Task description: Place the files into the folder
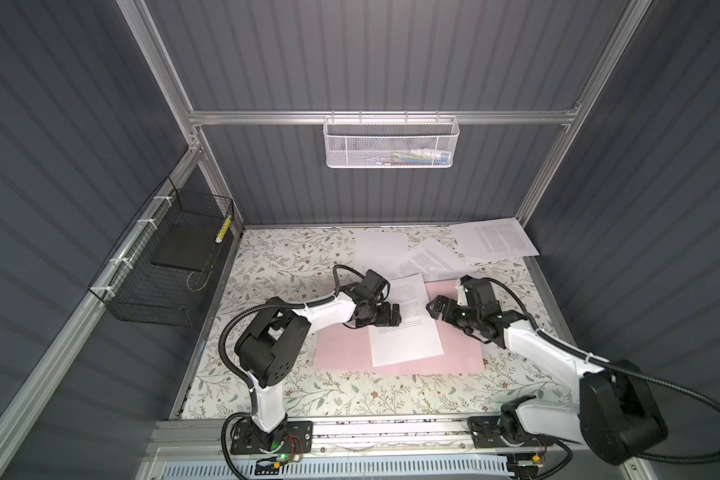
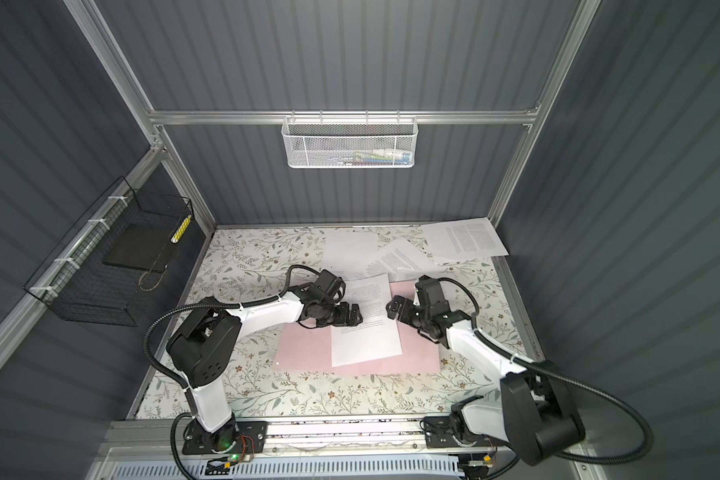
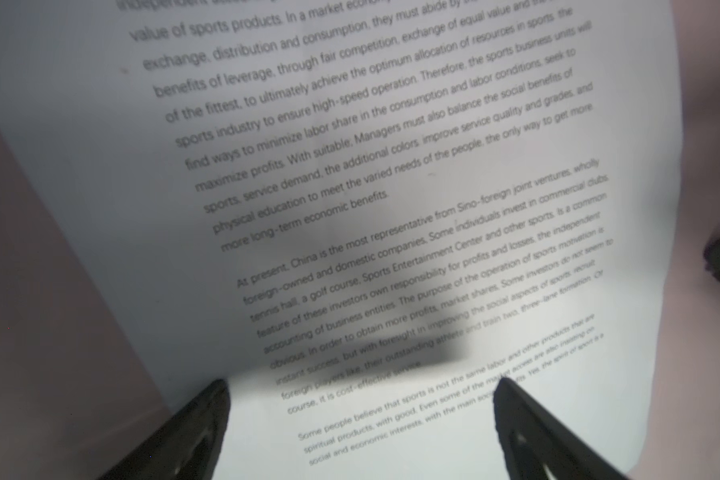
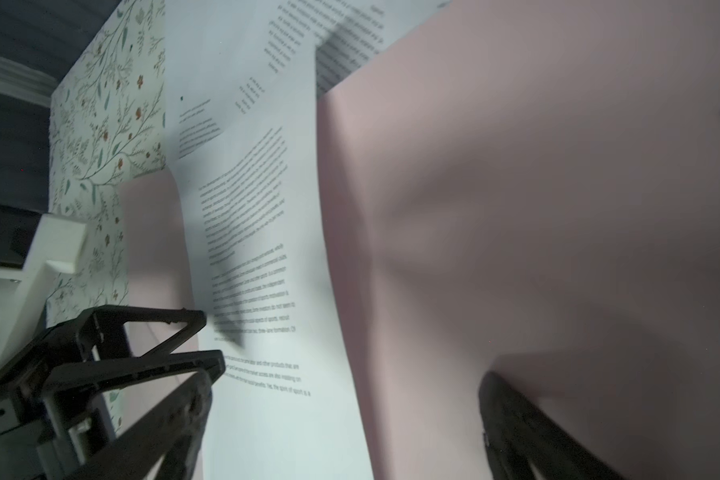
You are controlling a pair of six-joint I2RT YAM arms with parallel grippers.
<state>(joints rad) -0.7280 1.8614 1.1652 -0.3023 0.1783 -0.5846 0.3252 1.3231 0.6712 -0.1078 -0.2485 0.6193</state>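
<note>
Top views. The folder point(image 1: 341, 353) is seen lying opened out flat on the desk point(image 1: 275, 266), pale pink side up. One printed sheet point(image 1: 406, 336) is laid on it, slightly skewed, with its far end at about the folder's far edge. The left pincer point(image 1: 393, 316) is held over the sheet's left edge and the right pincer point(image 1: 433, 307) just beside its right edge. Both are spread apart, and neither is seen to grip anything. The other files point(image 1: 425, 259) are spread loosely behind the folder, some overlapping. One more sheet point(image 1: 495, 241) is noted in the far right corner, well apart from the folder. The same layout is confirmed for the folder point(image 2: 304, 349) and the sheet point(image 2: 366, 336).

Left wrist view. The left pincer point(image 3: 360, 382) is shown wide open above the sheet point(image 3: 350, 166), with nothing between its fingers point(image 3: 200, 428). Pink folder point(image 3: 38, 291) is seen beside the paper.

Right wrist view. The right pincer point(image 4: 346, 380) is likewise open and empty, over the sheet's edge point(image 4: 258, 249) and the folder point(image 4: 516, 208).

Progress, judged: one sheet is placed and at least three are left to fetch. No clip is made out, the folder is not closed, and the task is taken to be at an early stage.
</note>
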